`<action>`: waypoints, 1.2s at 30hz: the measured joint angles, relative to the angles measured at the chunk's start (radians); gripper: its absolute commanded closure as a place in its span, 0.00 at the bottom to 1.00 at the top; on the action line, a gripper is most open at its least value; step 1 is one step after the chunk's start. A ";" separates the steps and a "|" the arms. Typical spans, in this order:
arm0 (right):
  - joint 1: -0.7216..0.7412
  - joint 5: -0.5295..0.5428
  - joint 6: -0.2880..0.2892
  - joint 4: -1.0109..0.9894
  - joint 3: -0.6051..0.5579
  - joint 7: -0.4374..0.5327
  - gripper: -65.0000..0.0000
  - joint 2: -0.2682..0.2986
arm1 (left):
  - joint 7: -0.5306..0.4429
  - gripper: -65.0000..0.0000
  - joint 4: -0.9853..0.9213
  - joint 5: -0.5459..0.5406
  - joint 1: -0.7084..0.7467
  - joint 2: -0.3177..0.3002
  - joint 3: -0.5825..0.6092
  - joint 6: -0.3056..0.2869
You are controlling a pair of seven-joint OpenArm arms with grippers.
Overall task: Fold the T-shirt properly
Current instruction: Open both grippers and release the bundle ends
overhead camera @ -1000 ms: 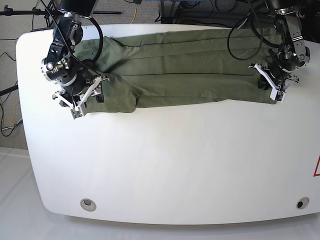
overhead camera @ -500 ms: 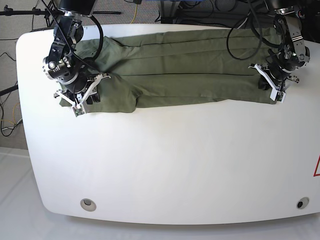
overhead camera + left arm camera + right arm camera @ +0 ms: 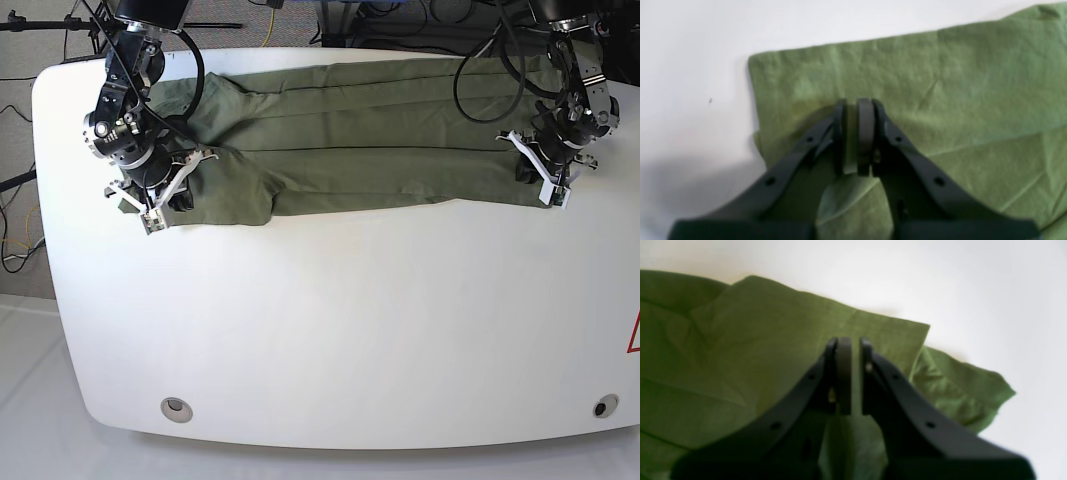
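The T-shirt [image 3: 350, 135] lay stretched lengthwise across the far part of the white desk [image 3: 330, 320], folded into a long olive band that ran from the far left to the far right, with several straight creases along its length. Its near edge sat higher on the right and dropped to a lower flap at the left end. The right claw [image 3: 158, 205], at the left of the base view, was held above that left flap near its near corner. In the right wrist view the right claw [image 3: 851, 380] had its jaws nearly together with nothing between them and the green cloth lying flat below, and the shirt's corner [image 3: 973, 396] stuck out past it onto the bare desk. The left claw [image 3: 548, 180], at the right of the base view, hovered above the shirt's right end near the near edge. In the left wrist view the left claw [image 3: 853, 140] was likewise nearly closed and empty above the flat fabric, just inside the shirt's squared end, with bare desk beyond it. Cables and dark stands showed beyond the far edge of the desk.
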 measured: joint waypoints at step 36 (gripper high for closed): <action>0.003 -0.018 0.012 -0.132 0.000 0.130 0.89 0.015 | 0.041 0.86 0.021 0.022 -0.053 -0.012 -0.034 0.011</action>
